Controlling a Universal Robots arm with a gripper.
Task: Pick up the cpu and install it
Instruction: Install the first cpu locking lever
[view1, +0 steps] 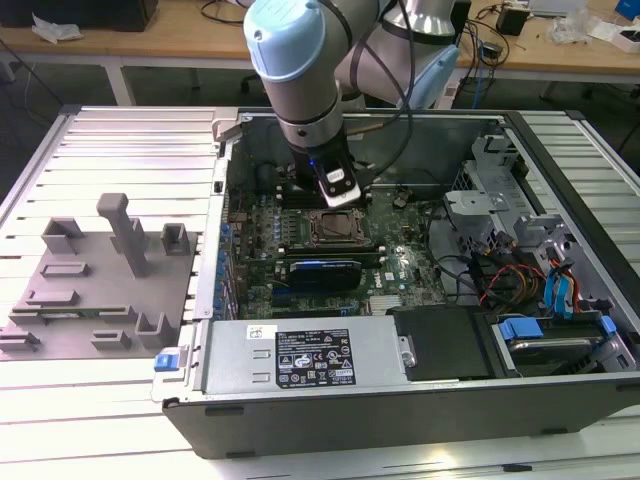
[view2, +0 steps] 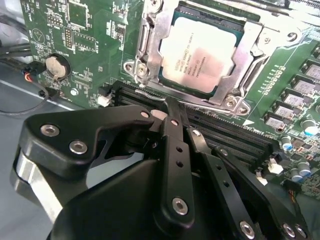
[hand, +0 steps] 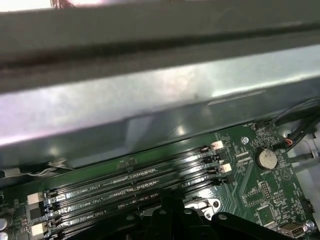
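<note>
The cpu (view2: 200, 52), a flat square chip with a pale silvery top, lies inside the metal frame of the socket (view2: 240, 60) on the green motherboard. My gripper (view2: 169, 104) hovers beside the socket over the black memory slots (view2: 230, 132), its black fingers (view2: 174, 140) drawn together with nothing between them. It is apart from the chip. In the exterior view the gripper (view1: 338, 200) hangs just above the far edge of the socket (view1: 335, 228), inside the open computer case. In the first wrist view the fingers (hand: 170, 217) stand over the memory slots (hand: 125, 187).
A grey power supply box (view1: 300, 355) with a white label lies along the case's near side. Drive bays and coloured cables (view1: 520, 280) fill the exterior view's right. A grey fixture plate (view1: 90, 290) sits outside the case. A coin battery (view2: 56, 66) is near the socket.
</note>
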